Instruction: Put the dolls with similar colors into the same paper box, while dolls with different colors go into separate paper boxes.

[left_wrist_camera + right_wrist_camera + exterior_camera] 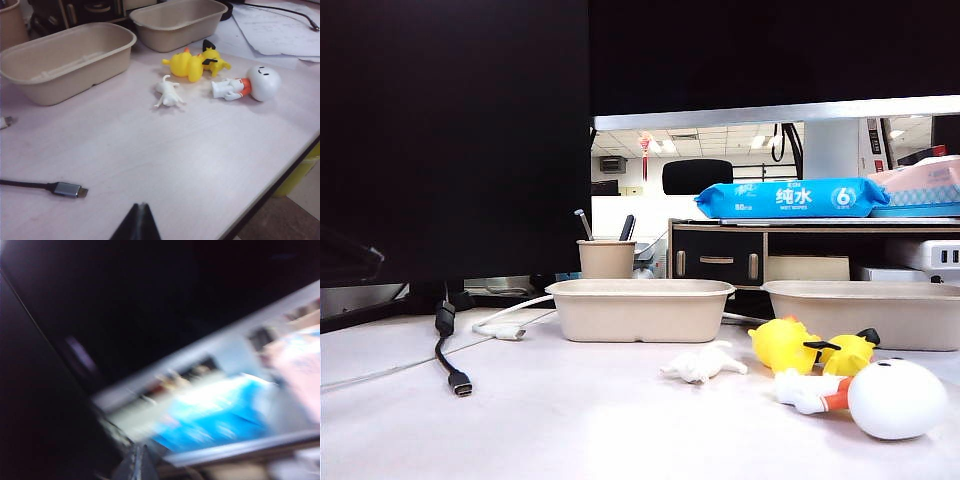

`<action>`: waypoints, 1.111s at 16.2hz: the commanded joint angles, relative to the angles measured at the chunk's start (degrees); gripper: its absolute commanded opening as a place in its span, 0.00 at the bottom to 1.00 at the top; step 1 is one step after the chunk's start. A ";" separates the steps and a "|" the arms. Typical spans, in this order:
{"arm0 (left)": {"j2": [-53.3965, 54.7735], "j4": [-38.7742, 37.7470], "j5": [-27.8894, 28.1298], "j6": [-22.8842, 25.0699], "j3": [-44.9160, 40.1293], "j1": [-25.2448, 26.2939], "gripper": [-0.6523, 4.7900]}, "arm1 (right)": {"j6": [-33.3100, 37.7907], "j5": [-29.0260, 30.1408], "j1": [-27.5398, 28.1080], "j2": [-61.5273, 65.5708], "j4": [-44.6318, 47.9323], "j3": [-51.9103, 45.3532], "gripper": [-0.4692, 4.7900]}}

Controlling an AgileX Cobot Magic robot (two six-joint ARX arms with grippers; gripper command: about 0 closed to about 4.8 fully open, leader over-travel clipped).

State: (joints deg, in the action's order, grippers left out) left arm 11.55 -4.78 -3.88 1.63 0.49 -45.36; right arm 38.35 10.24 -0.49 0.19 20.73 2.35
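Exterior view: a pale wood-grain table (570, 420) is fronting an office; two matte pulp-paper boxes (640, 308) (870, 312) are sitting behind four glossy dolls (800, 350). Left wrist view: the left gripper (139, 222), tips together, is hovering over the table top. Right wrist view: the right gripper (136, 465), closed, is facing blurred blue wipes (215, 415).

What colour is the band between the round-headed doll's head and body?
Orange, clearest in the left wrist view on the round-headed doll.

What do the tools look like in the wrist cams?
Little shows. The left tool is a dark, nearly black wedge, its tips pressed into one point. The right tool is a similar dark grey wedge, heavily blurred. No cables or markings visible; only the left tool appears in the exterior view.
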 commanded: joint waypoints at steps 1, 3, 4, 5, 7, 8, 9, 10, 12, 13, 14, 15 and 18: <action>0.02 0.57 0.00 -0.11 0.04 0.02 0.11 | 3.72 -0.07 -0.07 1.97 2.10 7.02 0.09; 0.02 0.57 0.00 -0.11 0.04 0.02 0.11 | 3.63 5.64 -0.11 9.11 1.88 13.88 0.09; 0.02 0.57 0.00 -0.11 0.04 0.02 0.11 | 3.65 16.17 -0.20 19.65 1.75 21.09 0.09; 0.02 0.57 0.00 -0.11 0.04 0.02 0.11 | 3.32 24.68 -1.42 27.98 0.61 27.21 0.09; 0.02 0.57 0.00 -0.11 0.04 0.02 0.11 | 1.16 32.09 -7.85 43.95 -12.44 40.17 0.09; 0.02 0.57 0.00 -0.11 0.04 0.02 0.11 | 0.20 31.89 -9.94 48.06 -18.14 43.58 0.09; 0.02 0.57 0.00 -0.11 0.04 0.02 0.11 | 0.15 31.26 -13.70 56.68 -28.89 49.99 0.09; 0.02 0.57 0.00 -0.11 0.04 0.02 0.11 | -0.33 31.28 -16.81 63.17 -35.69 54.36 0.09; 0.02 0.59 0.00 -0.11 0.04 0.02 0.11 | -5.73 26.29 -24.85 75.43 -47.98 61.35 0.09; 0.02 0.59 0.00 -0.11 0.04 0.02 0.11 | -7.39 18.69 -29.09 81.70 -54.64 64.37 0.09; 0.02 0.57 0.00 -0.11 0.04 0.02 0.11 | -7.37 12.94 -31.36 85.00 -57.57 65.48 0.09; 0.02 0.57 0.00 -0.11 0.04 0.02 0.11 | -7.37 7.87 -32.98 87.49 -59.36 65.83 0.09; 0.02 0.57 0.00 -0.11 0.04 0.02 0.11 | -7.28 -6.03 -39.47 92.74 -62.66 65.81 0.09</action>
State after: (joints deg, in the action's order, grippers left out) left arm 11.57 -4.75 -3.88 1.63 0.49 -45.36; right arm 31.40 6.81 -38.83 92.40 -41.60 67.72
